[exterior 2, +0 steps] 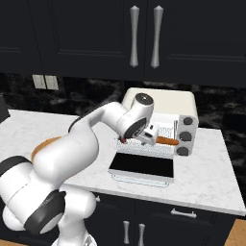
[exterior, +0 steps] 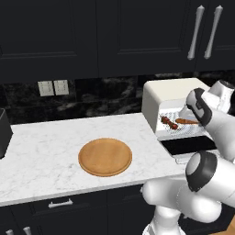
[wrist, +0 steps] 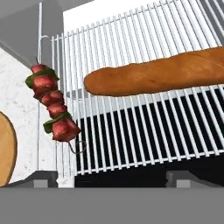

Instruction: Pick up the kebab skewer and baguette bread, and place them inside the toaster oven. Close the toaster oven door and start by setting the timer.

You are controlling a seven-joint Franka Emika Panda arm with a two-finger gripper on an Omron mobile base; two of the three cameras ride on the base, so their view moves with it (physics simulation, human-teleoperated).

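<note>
Two foods lie on the wire rack [wrist: 144, 127] of the oven [exterior: 166, 94], both ahead of the tool [wrist: 111, 177]. In the hand view the tool's two dark finger tips [wrist: 43, 178] stand far apart at the bottom, spread wide and pinching nothing. The baguette [wrist: 157, 76] lies just ahead of the tool, stretched across the rack bars and running off to one side. The skewer [wrist: 51, 105] lies off toward one finger's side, along the rack's edge, well clear of the baguette and of the tool. Its red chunks and green bits rest on the bars, and its small wire loop points back toward the tool.

From the right base view, the tool [exterior 2: 150, 135] hangs at the oven's mouth, just above the rack, with the baguette's orange end showing beside it. The door [exterior 2: 142, 166] lies swung down flat in front, below the tool, its dark glass facing up. Three dark knobs [exterior 2: 185, 138] run down the oven's front on the far side of the tool.

From the left base view, both foods sit side by side in the opening, the skewer farther from the arm. A round wooden board [exterior: 105, 157] rests on the white marble table [exterior: 46, 151], well away from the tool.
</note>
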